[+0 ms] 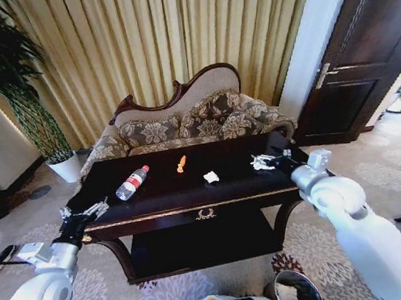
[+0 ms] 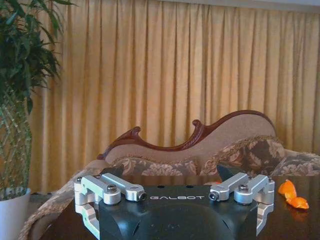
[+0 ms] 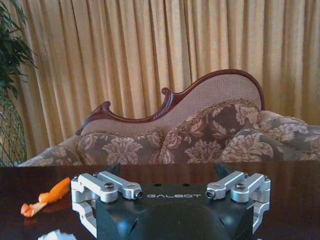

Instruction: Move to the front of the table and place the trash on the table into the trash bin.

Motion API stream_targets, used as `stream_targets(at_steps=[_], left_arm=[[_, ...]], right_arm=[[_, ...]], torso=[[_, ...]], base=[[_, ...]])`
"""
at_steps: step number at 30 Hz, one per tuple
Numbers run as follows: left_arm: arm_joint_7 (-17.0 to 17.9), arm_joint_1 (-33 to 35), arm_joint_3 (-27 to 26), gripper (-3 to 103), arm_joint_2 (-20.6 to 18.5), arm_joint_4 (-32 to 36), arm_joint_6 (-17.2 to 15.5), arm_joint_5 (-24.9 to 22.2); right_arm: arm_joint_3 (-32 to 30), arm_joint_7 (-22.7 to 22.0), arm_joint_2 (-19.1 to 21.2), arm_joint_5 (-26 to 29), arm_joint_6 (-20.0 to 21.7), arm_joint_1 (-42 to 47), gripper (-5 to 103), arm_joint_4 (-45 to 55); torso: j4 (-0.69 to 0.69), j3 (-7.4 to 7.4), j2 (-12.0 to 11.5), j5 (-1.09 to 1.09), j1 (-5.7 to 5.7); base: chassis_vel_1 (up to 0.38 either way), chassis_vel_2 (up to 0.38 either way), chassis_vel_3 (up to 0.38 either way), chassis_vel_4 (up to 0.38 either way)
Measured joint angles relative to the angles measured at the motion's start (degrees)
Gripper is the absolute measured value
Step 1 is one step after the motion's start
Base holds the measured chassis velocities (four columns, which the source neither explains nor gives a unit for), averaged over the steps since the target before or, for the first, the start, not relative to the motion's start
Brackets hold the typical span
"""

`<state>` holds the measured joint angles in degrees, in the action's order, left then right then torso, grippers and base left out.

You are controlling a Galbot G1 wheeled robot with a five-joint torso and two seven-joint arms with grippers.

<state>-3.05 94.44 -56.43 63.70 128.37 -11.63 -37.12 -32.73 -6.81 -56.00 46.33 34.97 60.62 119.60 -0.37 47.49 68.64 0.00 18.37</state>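
The table (image 1: 193, 208) stands straight ahead, dark and glossy with gold trim. On it lie a clear plastic bottle (image 1: 132, 182) with a red cap, a small orange piece (image 1: 181, 164) (image 2: 293, 195) (image 3: 50, 195), a white scrap (image 1: 211, 177) and a crumpled white scrap (image 1: 263, 162). My left gripper (image 1: 85, 213) (image 2: 172, 175) hovers open at the table's left end, short of the bottle. At the right end my right gripper (image 1: 282, 160) (image 3: 167, 172) is open, right beside the crumpled scrap. The trash bin (image 1: 297, 290) sits on the carpet close in front of me, to the right.
A patterned sofa (image 1: 182, 123) with a carved back stands just behind the table, before yellow curtains. A potted plant (image 1: 24, 99) fills the back left corner. A dark door (image 1: 367, 39) is at the right. The table has a lower shelf (image 1: 199, 250).
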Motion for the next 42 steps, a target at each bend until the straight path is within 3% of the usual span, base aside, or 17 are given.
stream_targets(at_steps=[5,19,25,42], left_arm=[[0.1,0.2,-0.1,100,0.7,-0.1,-0.1,0.2],[0.1,0.1,0.5,100,1.3,0.3,-1.1,0.0],[1.4,0.1,-0.7,100,0.6,0.9,-3.8,-1.0],[1.3,-0.3,-0.1,100,0.2,1.6,-3.9,-1.2]], right_arm=[[1.8,0.0,-0.9,-1.0,0.5,-3.8,100,-4.7],[5.3,0.0,-2.0,-8.0,0.8,-3.4,100,-13.2],[6.1,0.0,-2.4,-9.3,0.2,-3.6,100,-15.0],[6.7,0.0,-2.5,-12.3,-1.0,-4.0,100,-17.1]], torso=[[0.00,0.00,0.0,-0.01,0.00],[-0.01,0.00,0.0,0.00,0.00],[0.00,0.00,0.0,0.00,0.00],[-0.01,0.00,0.0,0.00,0.00]], base=[[0.000,0.000,0.000,0.000],[0.000,0.000,0.000,0.000],[0.000,0.000,0.000,0.000],[0.000,0.000,0.000,0.000]])
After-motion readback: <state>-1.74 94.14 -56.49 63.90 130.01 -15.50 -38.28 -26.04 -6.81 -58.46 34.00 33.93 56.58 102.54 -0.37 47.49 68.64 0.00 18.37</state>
